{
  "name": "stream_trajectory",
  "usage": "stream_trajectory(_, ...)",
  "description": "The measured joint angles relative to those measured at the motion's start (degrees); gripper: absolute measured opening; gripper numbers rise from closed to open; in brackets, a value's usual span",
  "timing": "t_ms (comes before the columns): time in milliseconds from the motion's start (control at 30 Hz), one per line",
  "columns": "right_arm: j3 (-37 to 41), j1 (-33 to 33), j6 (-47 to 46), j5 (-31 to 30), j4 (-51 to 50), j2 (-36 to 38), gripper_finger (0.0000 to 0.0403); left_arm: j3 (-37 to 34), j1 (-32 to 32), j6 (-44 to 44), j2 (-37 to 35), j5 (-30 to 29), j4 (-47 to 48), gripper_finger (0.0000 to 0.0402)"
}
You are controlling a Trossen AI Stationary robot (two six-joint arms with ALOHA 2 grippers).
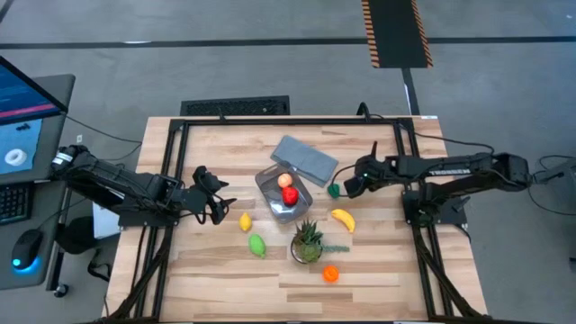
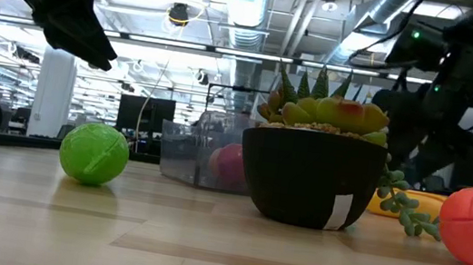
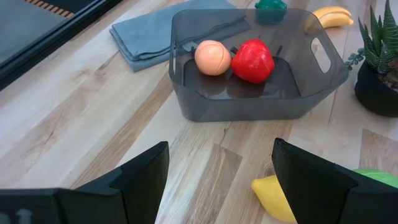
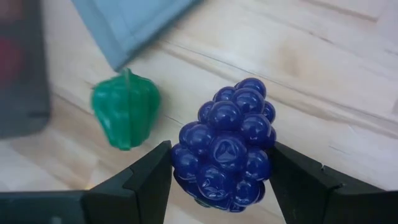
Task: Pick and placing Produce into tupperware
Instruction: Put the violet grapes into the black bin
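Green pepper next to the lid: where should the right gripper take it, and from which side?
Judging by the right wrist view, the green pepper lies on its side on the table, lobes facing up. Come from above and pinch across its wide ribbed middle, not the thin stem. The right gripper must first drop the purple grapes it holds.

Left tool [image 3: 217, 180] hangs spread; right tool [image 4: 221, 180] grips between its fingers.

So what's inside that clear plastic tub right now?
Two toy fruits lie inside the tub: a peach-coloured ball and a red one, touching. Its floor under them is bare.
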State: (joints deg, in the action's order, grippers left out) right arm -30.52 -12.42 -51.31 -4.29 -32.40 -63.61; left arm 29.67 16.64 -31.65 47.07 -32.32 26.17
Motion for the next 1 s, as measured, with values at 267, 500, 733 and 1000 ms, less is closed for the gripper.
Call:
stream_trajectory(267,-0.02,0.12,-1.04,0.0,-0.12,8.93,0.0256,0.0,0.0,-0.03,0.0,-0.01,-0.22,0.0273)
stream_trajectory(500,-1.43,2.89,-1.33,-0.01,1.2,13.65,0.0256,0.0,0.0,-0.05,0.01,-0.03,-0.22,0.0273)
stream_trajectory(733,-2.64,6.87,-0.9,-0.09,10.21,13.7,0.0256,0.0,0.0,-0.06,0.0,-0.96,-0.2,0.0273)
stream_trajectory(1000,-2.64,9.45,0.25,-0.24,15.12,13.7,0.0256,0.0,0.0,-0.06,0.0,-1.11,-0.22,0.0273)
